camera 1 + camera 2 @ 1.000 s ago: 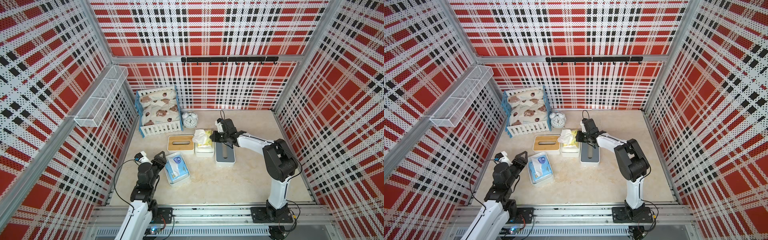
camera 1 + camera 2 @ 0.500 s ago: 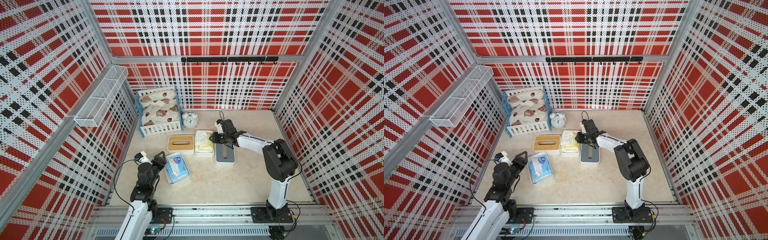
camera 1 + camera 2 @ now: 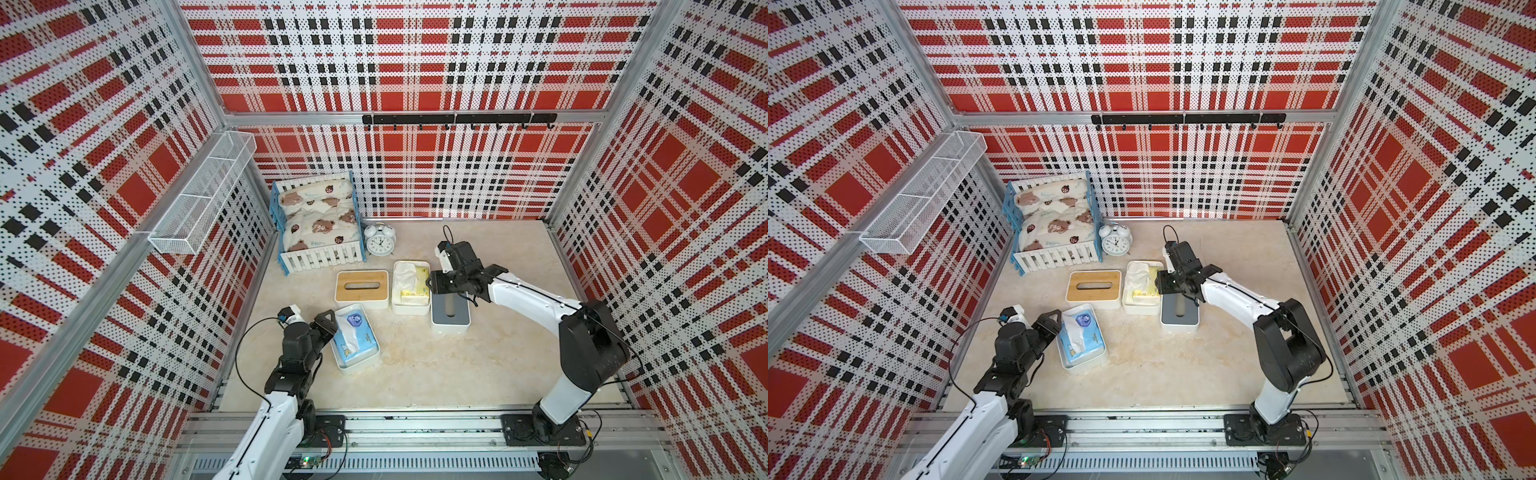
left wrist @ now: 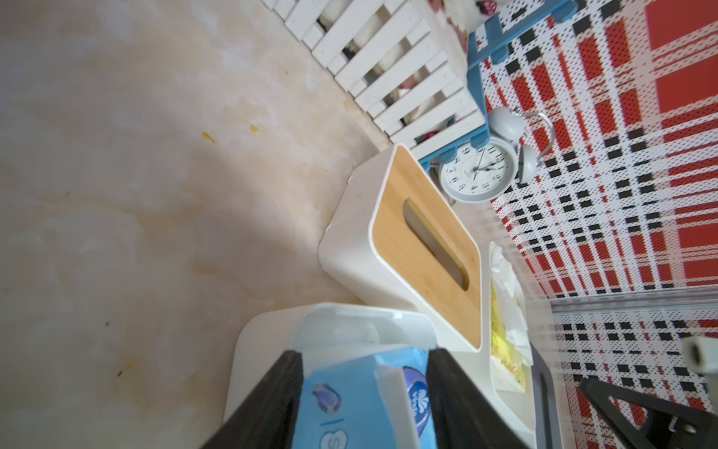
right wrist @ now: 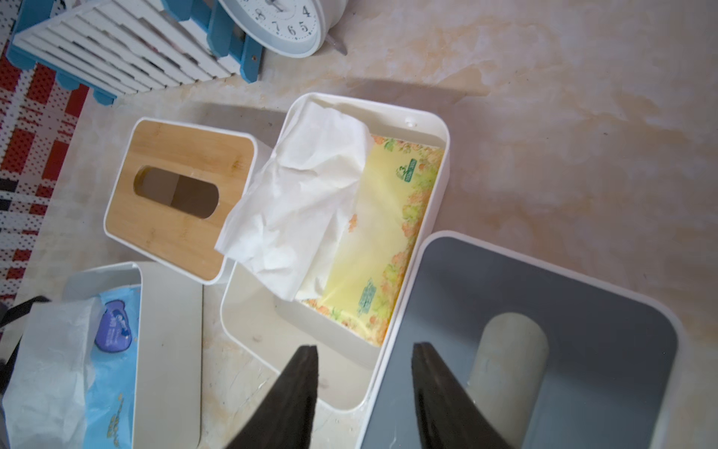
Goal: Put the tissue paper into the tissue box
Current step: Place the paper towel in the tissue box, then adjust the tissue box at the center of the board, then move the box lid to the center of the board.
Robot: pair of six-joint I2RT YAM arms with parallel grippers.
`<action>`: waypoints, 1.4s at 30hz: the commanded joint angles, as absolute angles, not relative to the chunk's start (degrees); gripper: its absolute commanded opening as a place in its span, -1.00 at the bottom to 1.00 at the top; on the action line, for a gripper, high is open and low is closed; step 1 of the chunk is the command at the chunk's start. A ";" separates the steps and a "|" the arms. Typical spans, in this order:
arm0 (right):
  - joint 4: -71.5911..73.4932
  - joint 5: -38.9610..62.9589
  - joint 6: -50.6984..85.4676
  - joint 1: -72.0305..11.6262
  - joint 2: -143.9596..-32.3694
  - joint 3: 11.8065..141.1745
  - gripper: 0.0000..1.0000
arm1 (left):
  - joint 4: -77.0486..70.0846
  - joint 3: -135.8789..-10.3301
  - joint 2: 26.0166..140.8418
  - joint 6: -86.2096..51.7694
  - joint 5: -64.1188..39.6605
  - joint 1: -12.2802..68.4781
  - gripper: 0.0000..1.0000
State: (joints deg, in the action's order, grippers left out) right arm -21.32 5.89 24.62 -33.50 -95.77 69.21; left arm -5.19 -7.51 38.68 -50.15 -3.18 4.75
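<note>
Yellow tissue pack point(image 5: 382, 248) lying flat inside open white box point(image 3: 409, 308), pushed to the side nearest the grey-lidded box point(image 3: 451, 311). Crumpled white tissue sheet point(image 5: 299, 202) sticking out of the pack's top, draped over the box rim toward the wood-lidded box point(image 3: 361, 285). Open white box mid-table, between those two lidded boxes and just beside each.

Right gripper point(image 5: 363, 348) hovering over the seam between open white box and grey-lidded box. Jaws parted to a moderate gap, nothing between them, no contact with pack or sheet.

Blue tissue pack point(image 3: 355, 338) sitting in a second white box point(image 3: 361, 363), nearer the front rail, white sheet poking up from its slot. Left gripper point(image 4: 365, 352) at that box's left side, by its far end. Jaws apart, blue pack visible in the gap in the left wrist view. Contact with it not clear.

Further back: white alarm clock point(image 3: 379, 241) beside blue-and-white doll bed point(image 3: 318, 226) in the rear corner. White wire basket point(image 3: 203, 195) on the side wall, black hook rail point(image 3: 457, 119) on the back wall.
</note>
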 commanded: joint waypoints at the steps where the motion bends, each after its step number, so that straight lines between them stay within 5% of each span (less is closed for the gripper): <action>1: -26.94 0.82 22.12 -35.15 -91.79 66.40 -0.05 | -6.80 -6.77 40.61 -48.45 -4.00 6.10 0.16; 25: -26.12 -9.06 19.22 -29.61 -91.62 54.12 0.00 | -14.50 -14.52 59.60 -49.57 -2.99 21.14 0.15; 42: -30.00 -15.93 11.91 -20.08 -94.79 60.72 -0.01 | -11.93 -19.33 57.50 -49.02 1.32 23.98 0.09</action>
State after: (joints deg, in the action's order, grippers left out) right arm -25.87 -14.00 13.50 -21.34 -93.93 59.09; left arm -12.56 -17.47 58.94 -49.65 -0.58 23.59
